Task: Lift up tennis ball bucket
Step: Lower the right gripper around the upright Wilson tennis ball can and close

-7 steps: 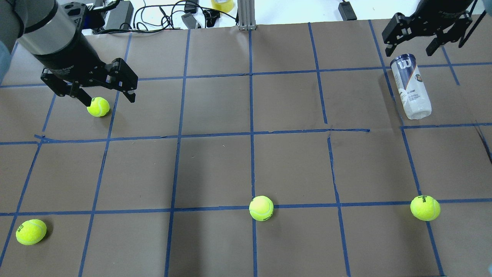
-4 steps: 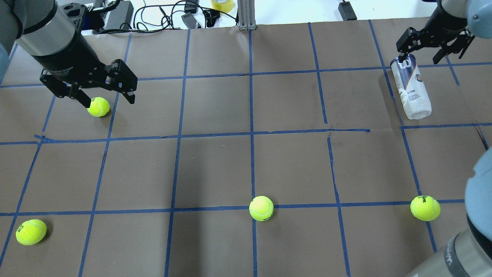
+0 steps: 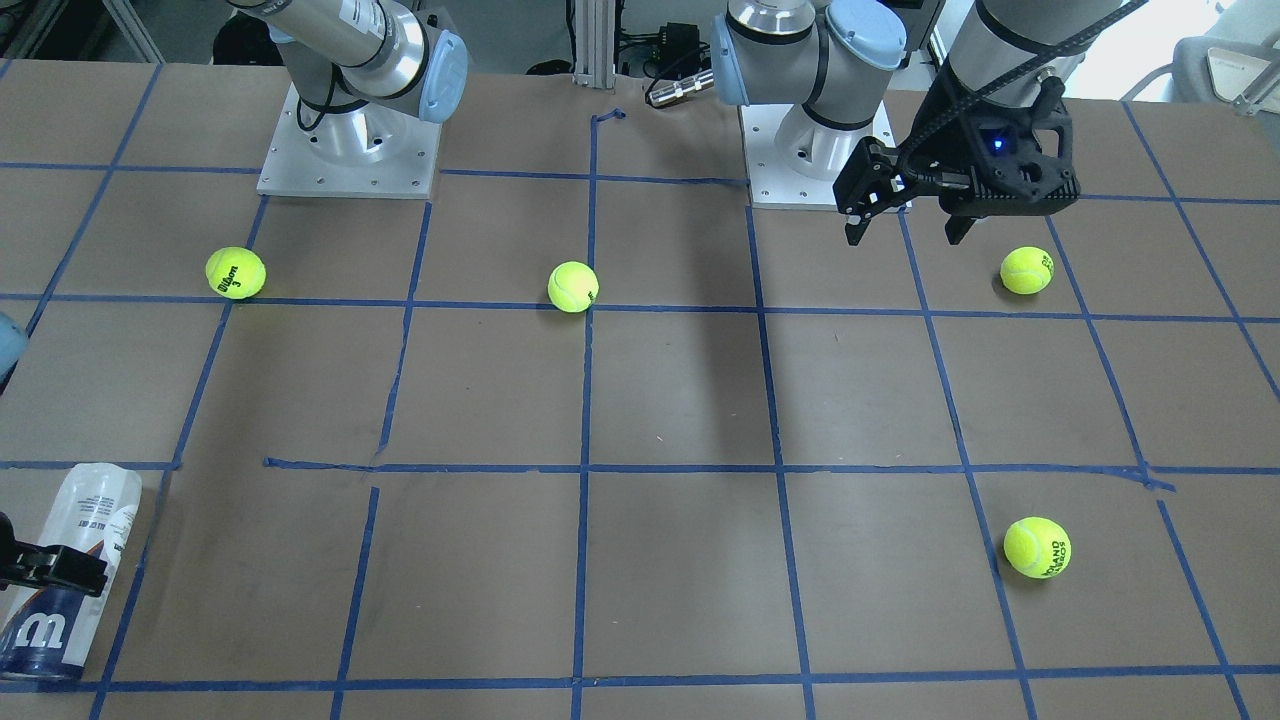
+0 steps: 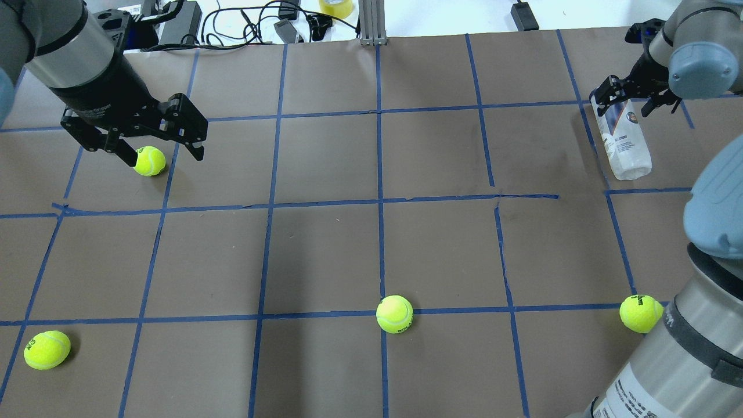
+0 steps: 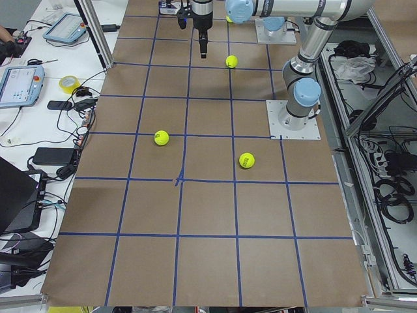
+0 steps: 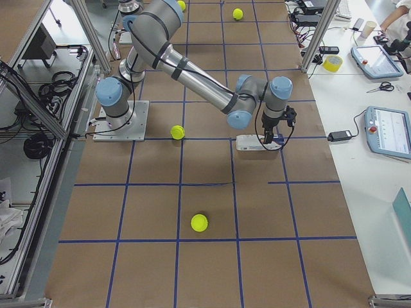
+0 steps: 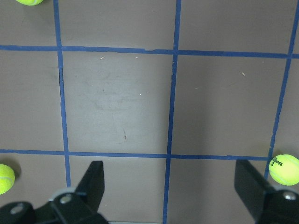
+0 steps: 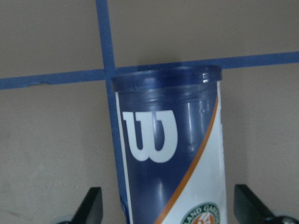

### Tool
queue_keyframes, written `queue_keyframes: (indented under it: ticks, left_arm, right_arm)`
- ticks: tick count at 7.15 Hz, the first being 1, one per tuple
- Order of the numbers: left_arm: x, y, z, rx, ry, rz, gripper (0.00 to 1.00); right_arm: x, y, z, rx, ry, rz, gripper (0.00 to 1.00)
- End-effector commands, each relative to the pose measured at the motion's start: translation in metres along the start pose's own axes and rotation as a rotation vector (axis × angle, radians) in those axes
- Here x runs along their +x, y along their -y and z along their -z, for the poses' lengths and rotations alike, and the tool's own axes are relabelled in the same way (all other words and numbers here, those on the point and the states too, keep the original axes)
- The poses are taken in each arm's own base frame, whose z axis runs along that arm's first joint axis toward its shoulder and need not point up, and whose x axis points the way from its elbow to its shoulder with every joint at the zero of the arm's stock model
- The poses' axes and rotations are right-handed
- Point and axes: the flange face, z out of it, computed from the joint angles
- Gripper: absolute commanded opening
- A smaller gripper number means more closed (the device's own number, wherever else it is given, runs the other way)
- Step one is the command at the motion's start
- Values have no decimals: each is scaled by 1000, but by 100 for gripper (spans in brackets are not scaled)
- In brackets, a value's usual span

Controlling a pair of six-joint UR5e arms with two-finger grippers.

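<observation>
My right claw (image 4: 633, 105) gapes wide over rim end of tennis ball can (image 4: 627, 151); off-centre squeeze could tip it.

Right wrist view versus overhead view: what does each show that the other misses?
Only the right wrist view: the white W logo on the tennis ball bucket, with the right end effector open astride it. Only the overhead view: the left end effector open near a tennis ball, and three more balls. Both: the bucket lying on the taped brown table.
</observation>
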Motion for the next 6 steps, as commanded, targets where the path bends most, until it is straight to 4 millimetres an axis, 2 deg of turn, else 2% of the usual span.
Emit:
queue_keyframes:
  ticks: [1,3,6]
  left_arm:
    - [-1,0,1,3,0,2,100]
    - [-3,0,0,1,11,3,100]
    - [-3,0,0,1,12,3,100]
  right_arm:
    - [2,2,-19,-12,3,4,100]
    - [1,-5,-36,-59,10,5,100]
    - [3,-7,-40,-75,-10,31,100]
